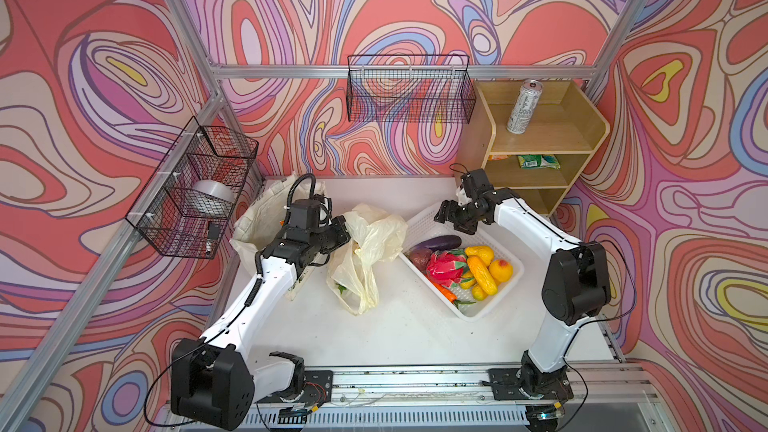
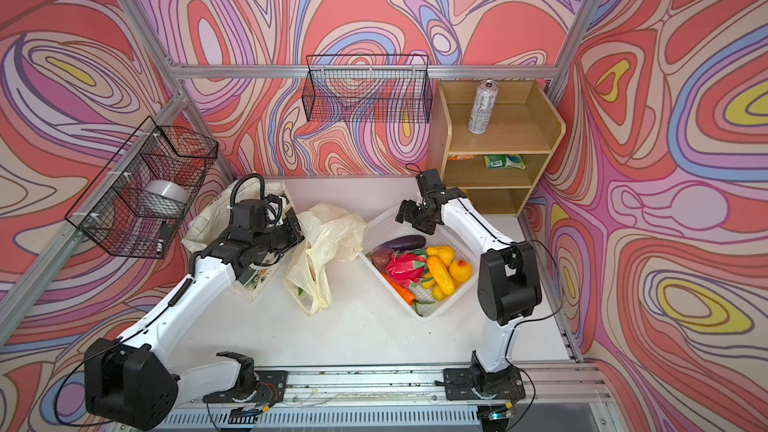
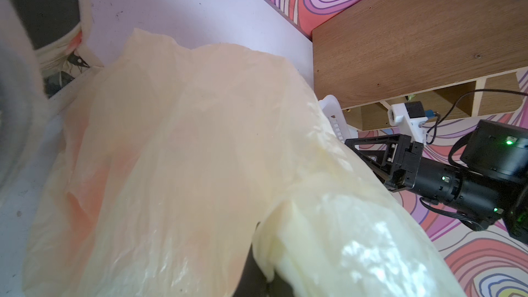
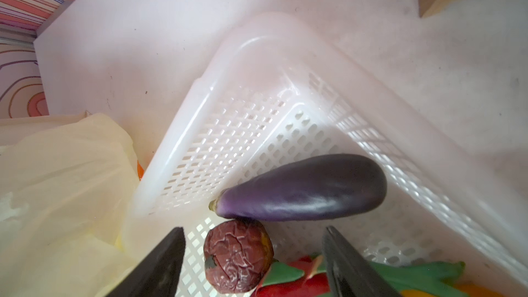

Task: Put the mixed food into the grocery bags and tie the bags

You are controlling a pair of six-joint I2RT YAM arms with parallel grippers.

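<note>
Tote point(image 1: 257, 218): far-left corner of the counter point(image 1: 395, 338), contents hidden.
Left claw point(image 1: 344, 229): pinched shut on the plastic bag point(image 1: 374, 238) rim, mid-counter.
Right claw point(image 1: 442, 211): open, empty, over the basket point(image 1: 490, 314).
Remaining: toy fruits point(image 1: 446, 265), can point(image 1: 524, 106) on the shelf point(image 1: 552, 139), then tying.

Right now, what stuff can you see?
plastic bag: 1, pale yellow, table middle
tote bag: 1, cream, under left arm
basket: 1, white, table right
eggplant: 1, purple, in basket
dragon fruit: 1, pink, in basket
toy fruits: several, yellow, in basket
carrot: 1, orange, in basket
can: 1, silver, shelf top
packet: 1, green, middle shelf
shelf: 1, wooden, back right
wire baskets: 2, black, on walls
left end effector: 1, black, shut on plastic bag
right end effector: 1, black, open above basket
</note>
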